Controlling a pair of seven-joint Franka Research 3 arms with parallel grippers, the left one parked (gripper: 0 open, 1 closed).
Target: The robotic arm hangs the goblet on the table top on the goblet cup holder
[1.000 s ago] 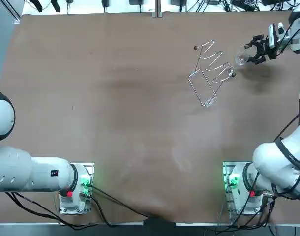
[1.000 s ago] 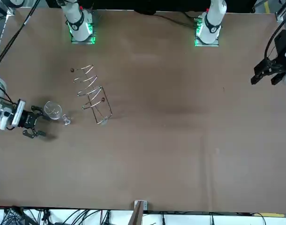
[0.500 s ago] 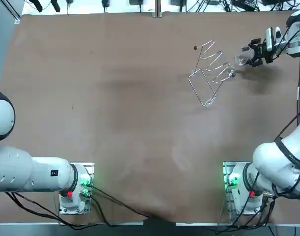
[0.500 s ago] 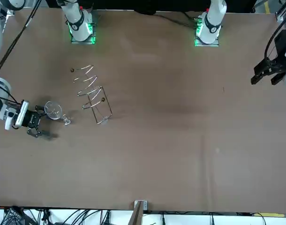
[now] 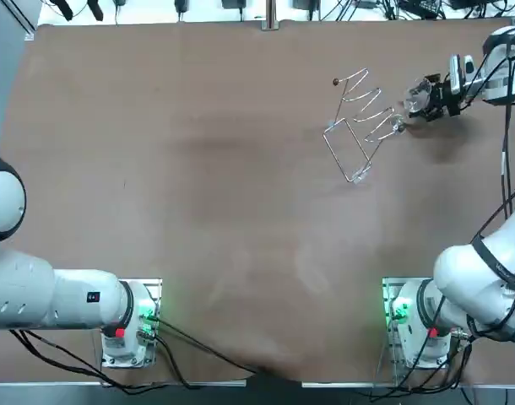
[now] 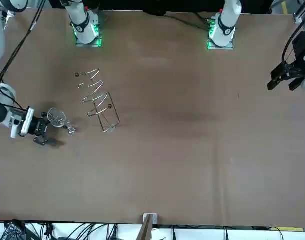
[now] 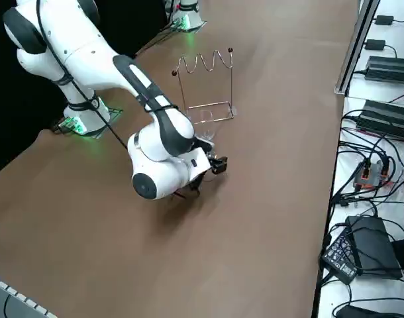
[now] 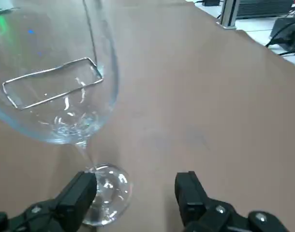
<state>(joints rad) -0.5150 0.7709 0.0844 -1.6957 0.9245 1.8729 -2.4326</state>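
The clear goblet [image 5: 420,91] is on the table at the far right, just beside the wire cup holder [image 5: 359,126]. My right gripper [image 5: 430,105] lies low at the goblet's base, pointing toward the holder. In the wrist view the goblet's bowl [image 8: 65,106] looms large, and a thin stem runs down to its round foot [image 8: 106,193] on the table. The gripper [image 8: 133,186] is open, with the foot close against one finger [image 8: 80,191] and a wide gap to the other. From the front, the gripper [image 6: 46,131] sits beside the goblet [image 6: 56,117] and the holder [image 6: 98,100].
The holder [image 7: 205,86] is a bent wire frame with zigzag hooks on top and ball-tipped ends. The table's right edge runs well away from my arm. Power supplies and cables [image 7: 381,132] lie on the shelf beyond that edge.
My right gripper has moved toward the holder and turned, ending up at the goblet's foot. The goblet and holder have stayed about where they were.
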